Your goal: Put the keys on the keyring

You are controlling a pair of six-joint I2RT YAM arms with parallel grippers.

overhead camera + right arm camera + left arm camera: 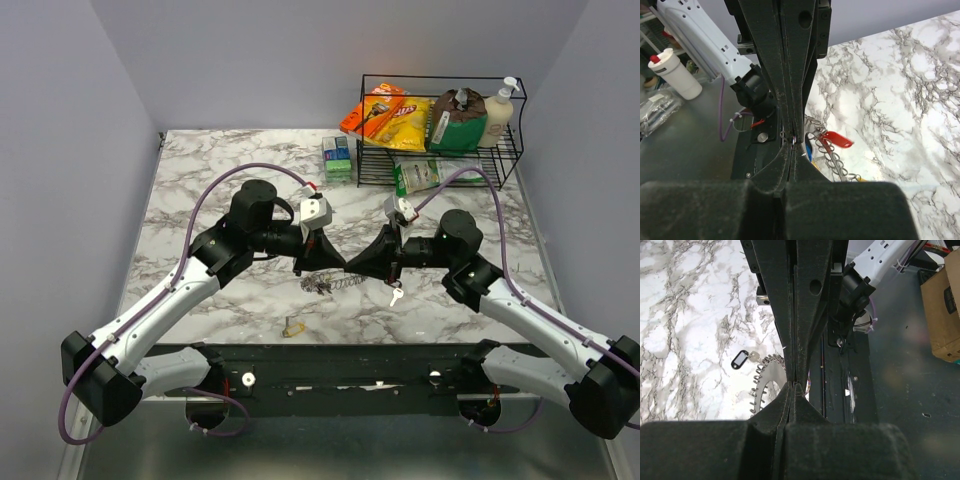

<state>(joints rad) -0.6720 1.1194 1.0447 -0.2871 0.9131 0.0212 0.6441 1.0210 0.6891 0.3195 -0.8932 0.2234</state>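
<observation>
L claw is pressed together, tips high above the table; ring sits mid-tabletop btwn both arms, w/ keys fanned round it. R claw is also together, tips up against the L claw's; can't tell if it grips. Yellow-headed key lies apart, nearer the bases; red-headed key is beside the ring.

Tabletop: white marble veined in grey. Left arm and right arm: white links, black joints, purple cables. Keyring and fanned keys: silver. Tags are shown in red and black. Black wire rack: orange box, yellow bag, green pouch, cream bottle.
</observation>
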